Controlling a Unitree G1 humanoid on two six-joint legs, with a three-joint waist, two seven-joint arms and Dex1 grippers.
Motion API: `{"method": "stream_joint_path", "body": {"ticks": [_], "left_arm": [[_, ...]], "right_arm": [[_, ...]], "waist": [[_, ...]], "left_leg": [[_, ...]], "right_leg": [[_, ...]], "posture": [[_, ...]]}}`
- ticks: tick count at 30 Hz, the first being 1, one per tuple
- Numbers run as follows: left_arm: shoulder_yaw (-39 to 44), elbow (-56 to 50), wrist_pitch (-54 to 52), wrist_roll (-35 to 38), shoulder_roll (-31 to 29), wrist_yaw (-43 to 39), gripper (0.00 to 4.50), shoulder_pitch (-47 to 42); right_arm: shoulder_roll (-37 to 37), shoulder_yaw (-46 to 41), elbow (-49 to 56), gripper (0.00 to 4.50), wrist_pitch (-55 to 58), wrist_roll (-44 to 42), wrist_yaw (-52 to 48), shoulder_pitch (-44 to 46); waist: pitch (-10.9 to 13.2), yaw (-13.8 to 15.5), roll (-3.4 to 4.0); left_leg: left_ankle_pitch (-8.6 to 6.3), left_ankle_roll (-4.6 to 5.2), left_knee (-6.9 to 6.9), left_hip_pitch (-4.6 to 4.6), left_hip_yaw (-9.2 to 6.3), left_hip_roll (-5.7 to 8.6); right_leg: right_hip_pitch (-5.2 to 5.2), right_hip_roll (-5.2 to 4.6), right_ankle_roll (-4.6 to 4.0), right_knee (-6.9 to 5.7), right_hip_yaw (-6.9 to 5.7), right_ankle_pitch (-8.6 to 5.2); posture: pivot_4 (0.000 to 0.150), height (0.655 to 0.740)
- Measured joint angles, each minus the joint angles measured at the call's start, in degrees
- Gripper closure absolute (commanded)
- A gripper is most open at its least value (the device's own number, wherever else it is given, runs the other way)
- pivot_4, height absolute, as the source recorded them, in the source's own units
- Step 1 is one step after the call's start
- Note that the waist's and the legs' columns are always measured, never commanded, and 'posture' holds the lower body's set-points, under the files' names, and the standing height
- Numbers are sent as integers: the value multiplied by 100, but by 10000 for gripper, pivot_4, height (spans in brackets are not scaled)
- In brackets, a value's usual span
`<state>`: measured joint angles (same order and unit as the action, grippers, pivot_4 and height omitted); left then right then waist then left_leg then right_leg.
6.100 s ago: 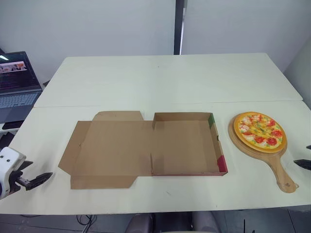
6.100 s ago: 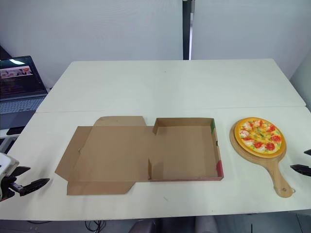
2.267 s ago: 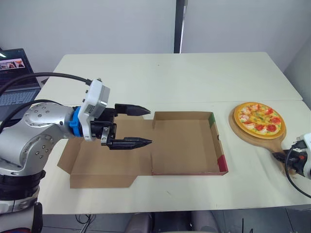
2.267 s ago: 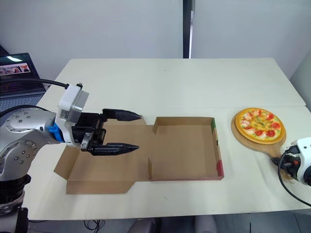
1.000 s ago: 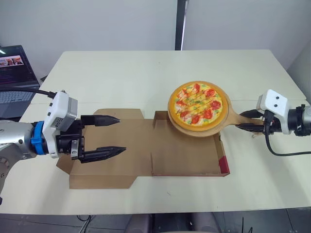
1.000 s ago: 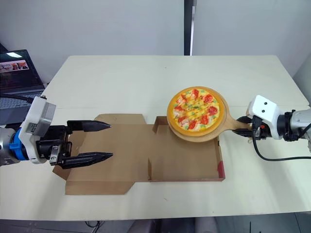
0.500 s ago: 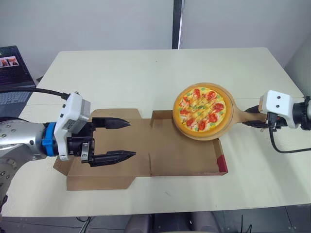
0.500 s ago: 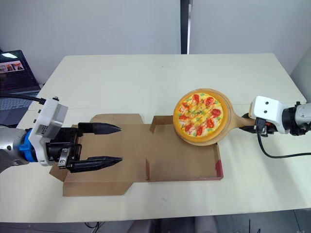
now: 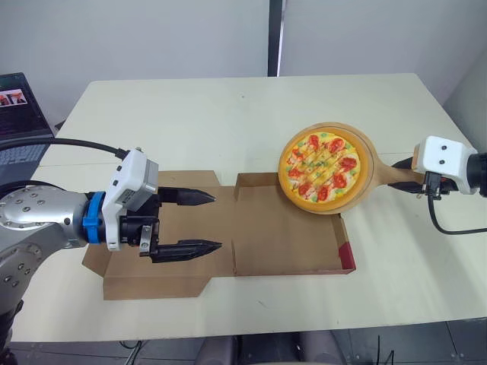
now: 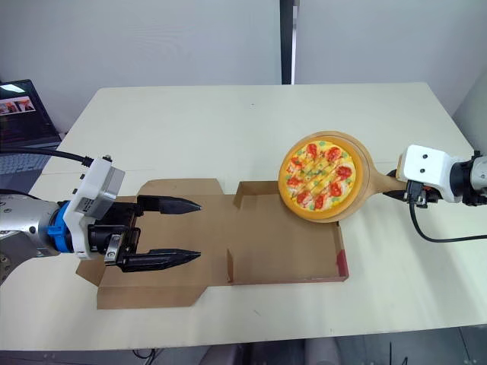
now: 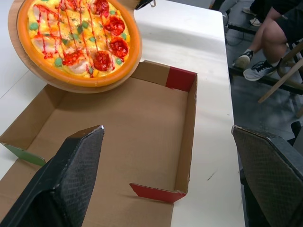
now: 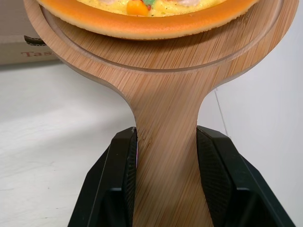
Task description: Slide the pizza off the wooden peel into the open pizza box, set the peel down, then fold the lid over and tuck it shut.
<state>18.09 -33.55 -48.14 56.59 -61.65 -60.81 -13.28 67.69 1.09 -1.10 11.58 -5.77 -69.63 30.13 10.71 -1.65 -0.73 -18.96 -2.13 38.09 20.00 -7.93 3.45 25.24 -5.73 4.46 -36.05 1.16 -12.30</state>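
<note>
- So far, carries pizza (image 9: pixel 325 166) on wooden peel (image 9: pixel 367 161) above far right corner of open pizza box (image 9: pixel 281 245)
- Clamps peel handle with right gripper (image 12: pixel 166 137); holds left gripper (image 9: pixel 217 222) wide open, empty, over lid (image 9: pixel 163 283)
- Leaves sliding, setting down, folding, tucking

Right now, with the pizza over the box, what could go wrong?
The round yellow pizza on the round wooden peel overhangs the brown cardboard box's far right corner; tipped here, it may land on the wall or white table. The right claw grips only the narrow handle, so it could twist.
</note>
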Motion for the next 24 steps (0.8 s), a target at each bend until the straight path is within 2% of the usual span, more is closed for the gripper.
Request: {"method": "stream_joint_path", "body": {"ticks": [24], "left_arm": [[-3,60,255,-164,38,-72,0,138]], "right_arm": [[0,-78,-259,29455,-358,45,142,141]], "waist": [[0,-2,0]], "left_leg": [[0,0,1,-1,7,0]], "right_leg": [[2,1,-1,-3,5,2]], "posture": [[1500,7400]]}}
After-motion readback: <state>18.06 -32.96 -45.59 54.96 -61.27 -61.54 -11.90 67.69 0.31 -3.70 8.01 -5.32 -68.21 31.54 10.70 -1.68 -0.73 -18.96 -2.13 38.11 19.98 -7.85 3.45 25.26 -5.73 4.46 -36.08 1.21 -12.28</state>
